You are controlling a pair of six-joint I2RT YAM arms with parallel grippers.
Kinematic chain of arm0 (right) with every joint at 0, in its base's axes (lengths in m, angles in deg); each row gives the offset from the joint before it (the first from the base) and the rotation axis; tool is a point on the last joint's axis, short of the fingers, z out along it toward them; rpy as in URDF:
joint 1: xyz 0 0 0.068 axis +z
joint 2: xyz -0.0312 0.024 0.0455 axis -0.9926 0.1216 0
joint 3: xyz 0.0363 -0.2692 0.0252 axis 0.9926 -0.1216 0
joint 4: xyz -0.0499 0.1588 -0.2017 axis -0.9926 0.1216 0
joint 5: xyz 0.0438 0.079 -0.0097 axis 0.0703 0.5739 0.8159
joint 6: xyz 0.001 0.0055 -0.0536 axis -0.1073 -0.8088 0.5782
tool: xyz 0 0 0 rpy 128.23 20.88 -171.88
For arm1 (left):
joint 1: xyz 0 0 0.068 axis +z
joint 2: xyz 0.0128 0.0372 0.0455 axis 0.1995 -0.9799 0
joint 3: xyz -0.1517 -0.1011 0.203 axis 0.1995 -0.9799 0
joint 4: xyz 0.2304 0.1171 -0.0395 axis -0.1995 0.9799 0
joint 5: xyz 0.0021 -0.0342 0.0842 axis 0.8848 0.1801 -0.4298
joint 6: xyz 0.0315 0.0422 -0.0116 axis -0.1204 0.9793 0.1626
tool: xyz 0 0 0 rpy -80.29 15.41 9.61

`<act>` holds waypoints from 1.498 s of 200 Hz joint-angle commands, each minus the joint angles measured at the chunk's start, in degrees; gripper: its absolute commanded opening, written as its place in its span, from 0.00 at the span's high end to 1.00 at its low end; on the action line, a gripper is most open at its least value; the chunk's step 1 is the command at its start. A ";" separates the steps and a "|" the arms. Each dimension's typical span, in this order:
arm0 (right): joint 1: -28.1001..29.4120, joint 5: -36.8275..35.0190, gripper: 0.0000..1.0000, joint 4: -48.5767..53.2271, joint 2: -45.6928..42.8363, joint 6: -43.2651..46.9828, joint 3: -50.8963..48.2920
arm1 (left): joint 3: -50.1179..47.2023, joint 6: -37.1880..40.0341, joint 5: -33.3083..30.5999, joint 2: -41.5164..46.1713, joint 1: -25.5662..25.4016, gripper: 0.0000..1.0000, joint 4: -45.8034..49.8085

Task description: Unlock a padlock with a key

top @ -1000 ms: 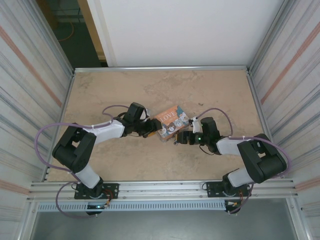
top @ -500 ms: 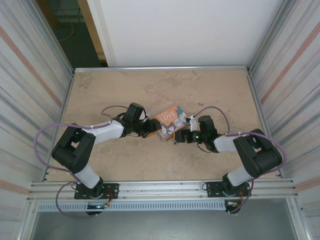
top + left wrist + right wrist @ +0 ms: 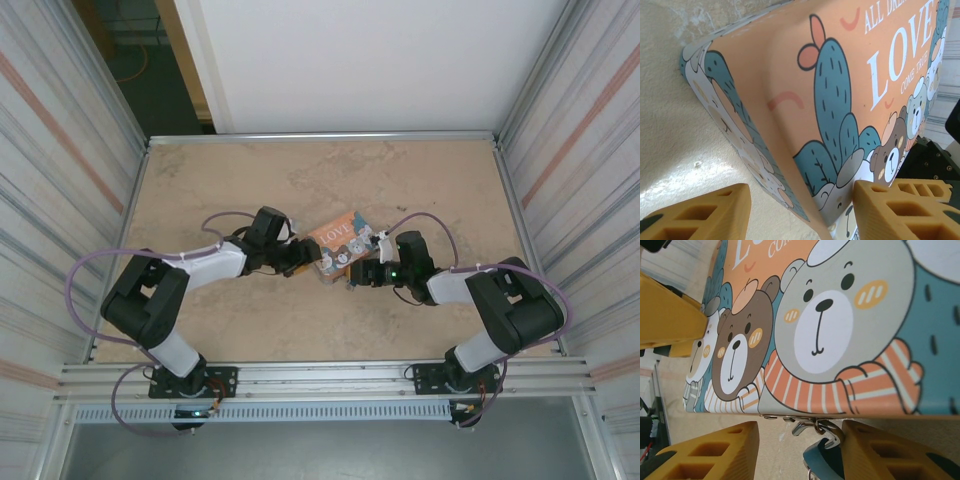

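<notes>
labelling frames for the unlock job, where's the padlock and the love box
padlock (image 3: pixel 819 464), right wrist view, on its blue body
box (image 3: pixel 790 100), left wrist view, on its orange top face

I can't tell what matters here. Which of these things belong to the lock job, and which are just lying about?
In the job:
- padlock, hanging at the edge of the picture box
- right end effector, a finger either side of the padlock
- left end effector, at the picture box

Just there:
- table
- purple cables
</notes>
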 commanded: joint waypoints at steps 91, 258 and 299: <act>0.29 0.88 0.81 2.92 -1.69 2.24 0.72 | -1.13 0.02 -0.96 2.01 0.58 0.44 1.90; -0.42 -7.06 1.00 -2.60 -8.14 -11.06 -3.19 | -4.56 -2.44 -1.61 2.99 -1.08 0.44 0.00; 1.54 -12.39 1.00 -1.04 -10.39 -16.96 -3.11 | -4.77 -3.49 -1.83 2.73 -2.44 0.44 -0.50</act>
